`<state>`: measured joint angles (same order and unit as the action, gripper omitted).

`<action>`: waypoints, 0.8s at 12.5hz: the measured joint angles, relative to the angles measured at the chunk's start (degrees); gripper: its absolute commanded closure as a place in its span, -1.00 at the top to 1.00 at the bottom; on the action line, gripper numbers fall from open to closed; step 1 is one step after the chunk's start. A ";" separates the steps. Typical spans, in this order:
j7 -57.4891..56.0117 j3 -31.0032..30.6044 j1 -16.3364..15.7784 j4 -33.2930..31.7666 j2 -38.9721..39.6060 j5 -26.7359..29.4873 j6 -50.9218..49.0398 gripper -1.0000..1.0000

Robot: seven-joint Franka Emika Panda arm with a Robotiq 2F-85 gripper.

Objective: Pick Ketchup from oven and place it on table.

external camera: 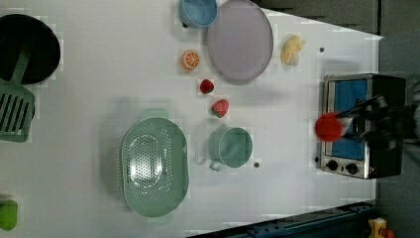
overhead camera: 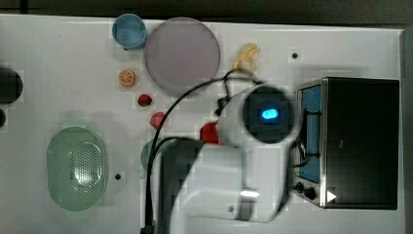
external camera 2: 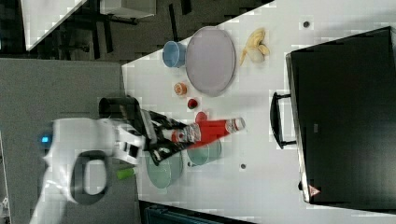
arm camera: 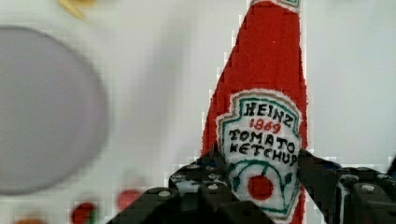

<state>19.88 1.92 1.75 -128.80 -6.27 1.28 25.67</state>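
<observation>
The Ketchup (arm camera: 264,93), a red bottle with a white-and-red label, is outside the oven and above the table. My gripper (arm camera: 259,168) is shut on its labelled lower part, one black finger (arm camera: 210,165) on each side. In the right view the Ketchup (external camera 2: 210,129) lies level in the gripper (external camera 2: 175,135), white cap toward the oven (external camera 2: 345,116). In the left view the bottle's red base (external camera: 328,127) hangs before the oven's (external camera: 346,166) blue glass front. The top view shows a red bit of Ketchup (overhead camera: 210,132) beside the arm, with the oven (overhead camera: 360,141) at the top view's right on the white table (overhead camera: 73,58).
A purple plate (overhead camera: 182,54), blue cup (overhead camera: 129,30), banana (overhead camera: 246,56), orange slice (overhead camera: 127,77) and two strawberries (overhead camera: 144,100) lie on the table. A green colander (overhead camera: 77,168) and green mug (external camera: 232,147) sit nearer. A black pan (external camera: 27,47) and spatula (external camera: 15,111) are at the left view's left.
</observation>
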 measured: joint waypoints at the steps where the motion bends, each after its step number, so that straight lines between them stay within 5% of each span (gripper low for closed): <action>1: 1.47 -0.63 -0.33 -3.13 1.21 0.03 4.43 0.01; 8: 5.19 -2.22 0.33 -6.15 25.93 -0.64 27.57 0.01; 10: 5.23 -2.01 0.23 -6.71 24.45 -1.51 27.74 0.01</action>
<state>25.11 -0.09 1.98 -135.52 18.18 -0.24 53.41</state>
